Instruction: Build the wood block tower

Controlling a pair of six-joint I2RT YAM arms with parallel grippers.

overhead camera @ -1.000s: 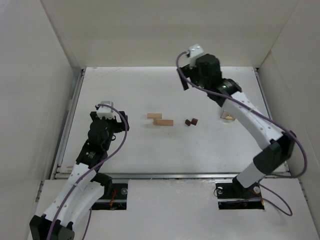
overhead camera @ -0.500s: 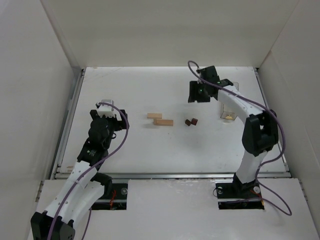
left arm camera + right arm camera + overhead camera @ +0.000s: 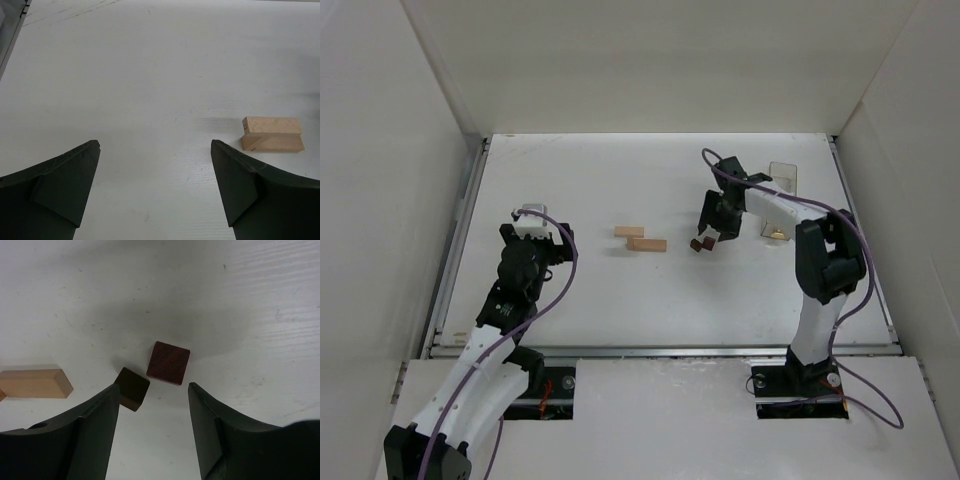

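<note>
Right wrist view: your right fingers stand spread over two dark blocks. Your left fingers are spread too, tan bars ahead.

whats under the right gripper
A reddish-brown wooden cube and a darker brown block lie on the white table, between the right gripper's open fingers. Overhead, both are in plain view by the gripper's fingertips.

No legible text, labels, numbers anywhere.
</note>
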